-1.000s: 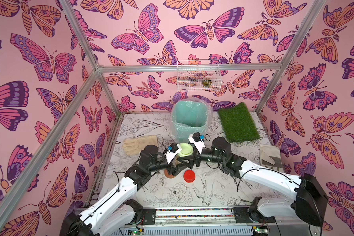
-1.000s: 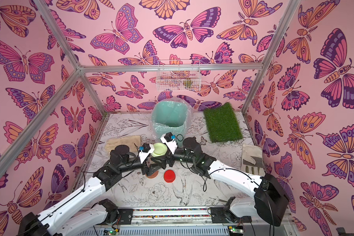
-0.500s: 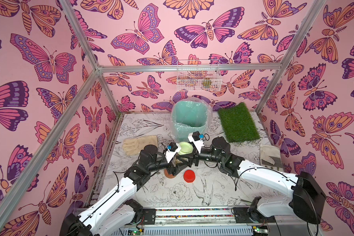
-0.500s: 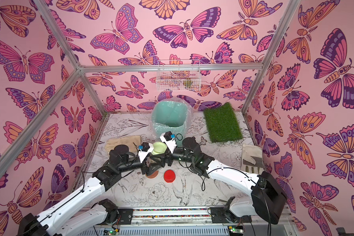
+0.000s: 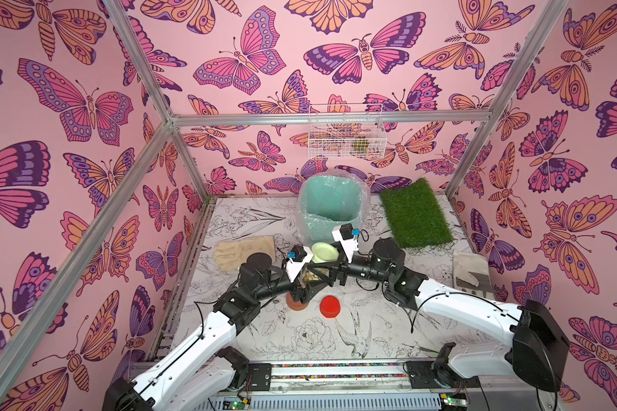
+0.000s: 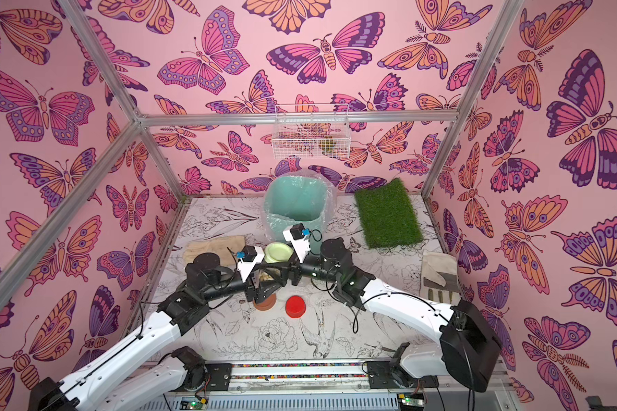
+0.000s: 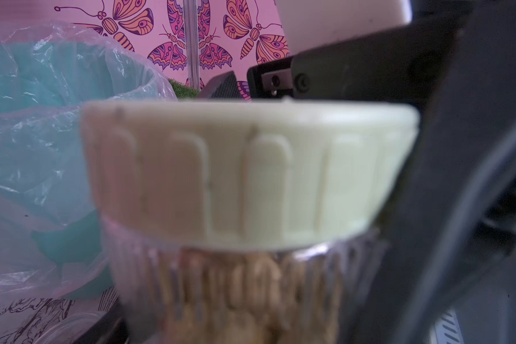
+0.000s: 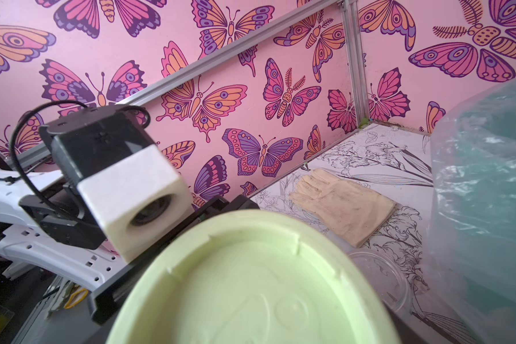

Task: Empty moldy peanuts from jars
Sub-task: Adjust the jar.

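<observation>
Two lids off already: brown lid (image 5: pixel 297 303) and red lid (image 5: pixel 330 306), lying loose on the table (image 5: pixel 300 341), near centre. One clear empty jar (image 8: pixel 379 277) just beside the bin (image 5: pixel 317 224), seen only from the two wrists; no sign of a second.

Left to do: third jar (image 5: pixel 312 277), held at centre between the two arms, pale green lid (image 5: pixel 325 252) still on, moldy peanuts (image 7: pixel 251 286) heaped inside. Clamped on its clear wall, below the lid: the left gripper (image 5: pixel 304 284). Straddling the lid from the right: the right gripper (image 5: pixel 327 265); impossible to tell whether pinching or only close. Roughly two thirds done, at a guess, with unscrewing and tipping into the bin just beyond still ahead.

White table printed with black line drawings of flowers and birds. Green grass mat (image 5: pixel 414 217) far right; beige glove (image 5: pixel 244 251) left; second glove (image 5: pixel 472 272) at the right edge. Pink butterfly wallpaper (image 5: pixel 86 106) on every wall, aluminium frame (image 5: pixel 335 115), white wire basket (image 5: pixel 344 142) on the far wall.
</observation>
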